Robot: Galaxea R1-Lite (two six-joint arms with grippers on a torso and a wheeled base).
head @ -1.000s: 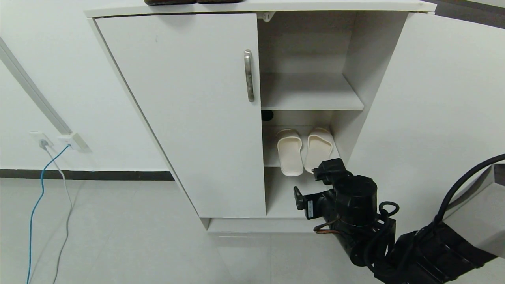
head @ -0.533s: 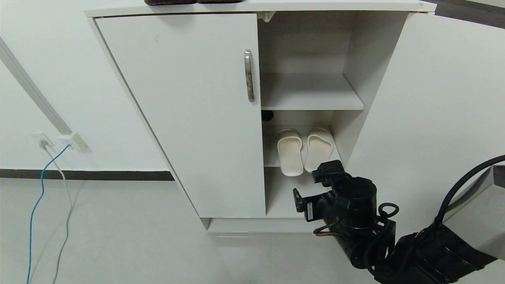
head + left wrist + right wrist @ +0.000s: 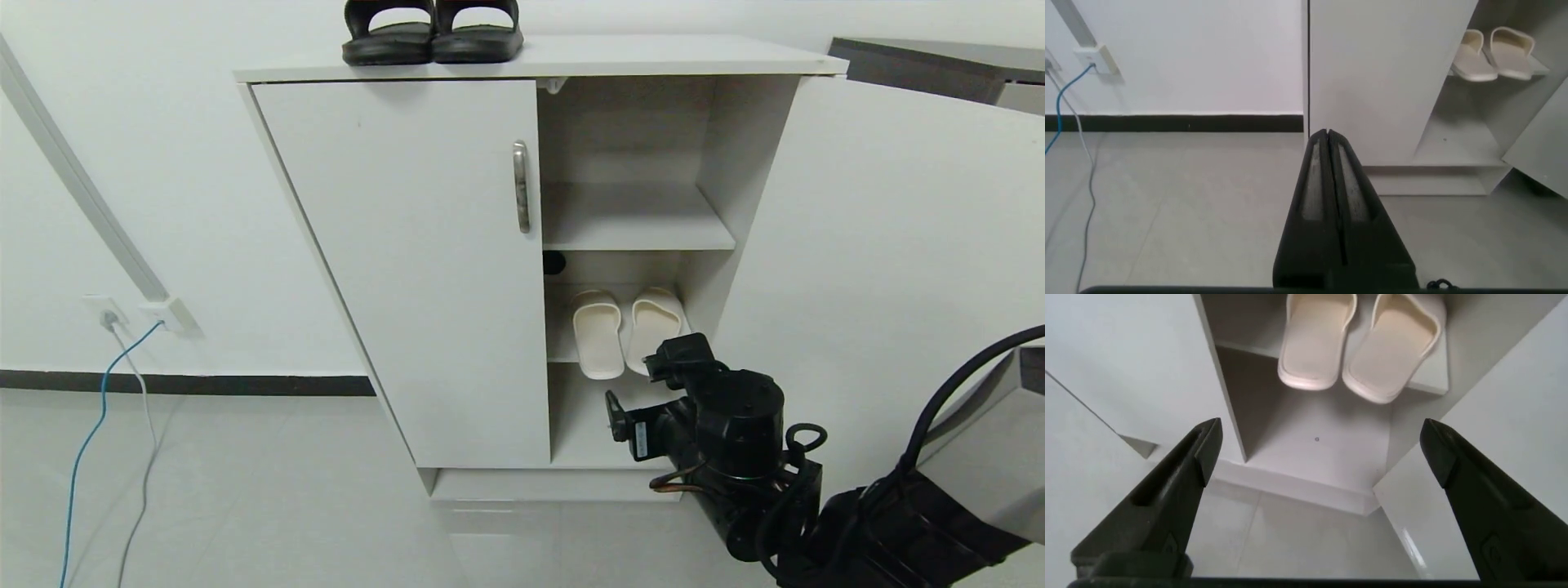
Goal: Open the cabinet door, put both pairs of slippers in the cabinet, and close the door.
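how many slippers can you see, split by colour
black slippers, on top of the cabinet: 2
cream slippers, side by side on the lower shelf inside: 2
total: 4

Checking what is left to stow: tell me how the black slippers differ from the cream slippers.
Colour: the black slippers are dark, the cream slippers pale. Place: the black slippers sit outside, on top of the cabinet; the cream slippers lie inside it, on the lower shelf of the open right half. Both are slide-type pairs, each set side by side.
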